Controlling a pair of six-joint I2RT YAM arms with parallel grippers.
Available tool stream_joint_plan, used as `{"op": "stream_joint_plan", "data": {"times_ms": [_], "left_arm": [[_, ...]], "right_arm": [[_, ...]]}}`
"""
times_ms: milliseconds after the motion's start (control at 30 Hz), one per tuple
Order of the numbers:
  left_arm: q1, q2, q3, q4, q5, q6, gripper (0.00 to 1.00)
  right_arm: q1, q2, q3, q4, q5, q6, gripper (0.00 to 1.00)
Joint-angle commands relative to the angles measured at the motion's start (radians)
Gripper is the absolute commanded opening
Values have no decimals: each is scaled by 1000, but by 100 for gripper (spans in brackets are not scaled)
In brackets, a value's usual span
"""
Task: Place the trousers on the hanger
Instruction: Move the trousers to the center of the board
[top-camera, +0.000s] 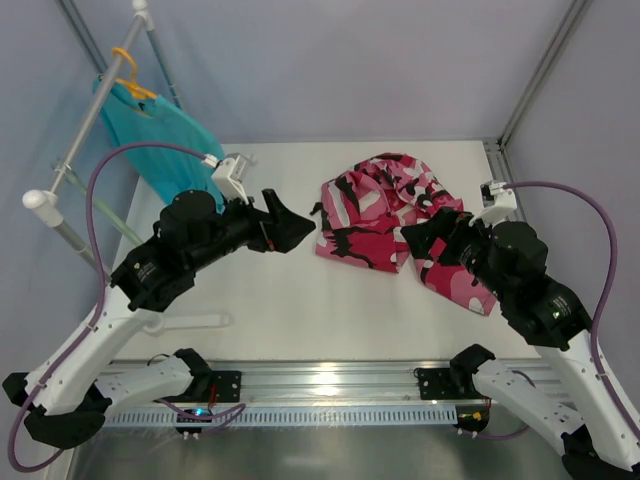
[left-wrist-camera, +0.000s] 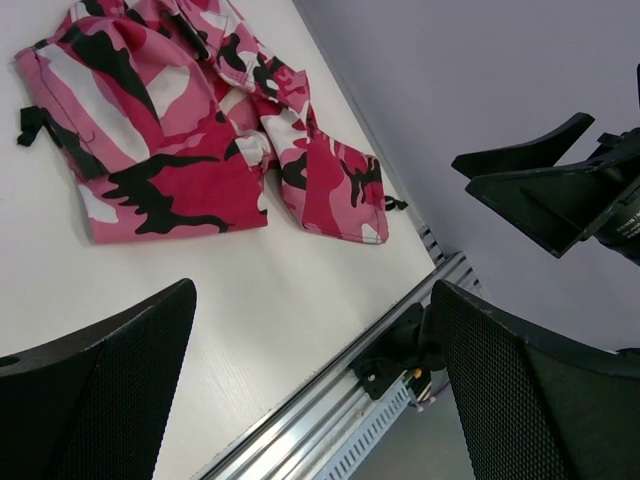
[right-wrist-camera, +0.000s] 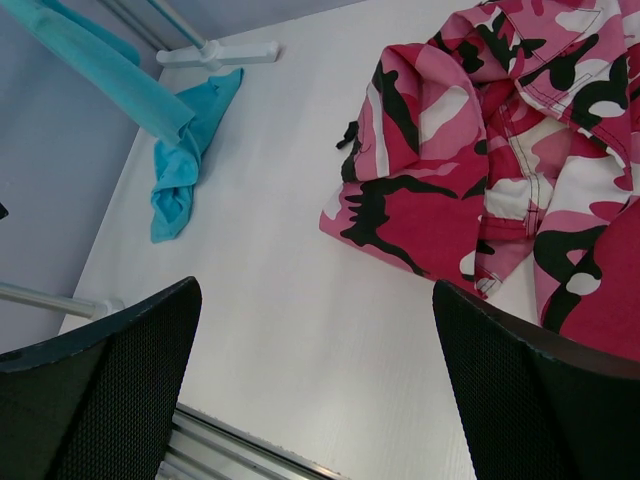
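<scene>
Since the white surface (top-camera: 270, 310) is so wide, it helps to look first at where the cloth lies on it. The trousers (top-camera: 385, 215) sit in a crumpled heap on the far half, a bit to the right of the middle. The heap runs on a slant, from far left down to near right.

The right arm (top-camera: 520, 270) hangs over the near right end, so I think its jaws are the closer ones, right above the cloth. The left arm (top-camera: 190, 250) points at the flat left edge from the side, near it but not touching. Both pairs of jaws are spread wide and hold nothing.

The orange hanger seems to be well apart from the trousers, high on the rack (top-camera: 95, 110) on the left.
</scene>
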Motion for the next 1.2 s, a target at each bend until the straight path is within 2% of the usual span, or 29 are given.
{"op": "stream_joint_plan", "data": {"times_ms": [0,467,600,667,767,833,900,967,1033,1167], "left_arm": [[0,-19,24,-19,-23,27,100],[2,-9,1,-2,-64,56,100],[2,33,-3,-18,-106,67,100],[0,59,-20,-15,-117,62,100],[0,88,-29,-19,-110,51,100],[2,113,-23,-28,-97,51,100],[2,128,-22,-31,-90,65,100],[0,133,-25,-38,-92,76,100],[2,137,-31,-42,-95,78,100],[2,130,-58,-41,-72,65,100]], "right_arm": [[-1,-8,-2,41,-3,15,100],[1,30,29,49,61,-5,100],[1,59,-3,171,93,-102,100],[1,119,-20,251,164,-155,100],[-22,219,21,280,262,-224,100],[-88,328,50,277,269,-229,100],[-158,413,65,305,191,-203,100],[-283,469,53,352,61,-147,97],[-361,558,49,377,28,-125,95],[-422,731,102,377,6,-152,90]]}}
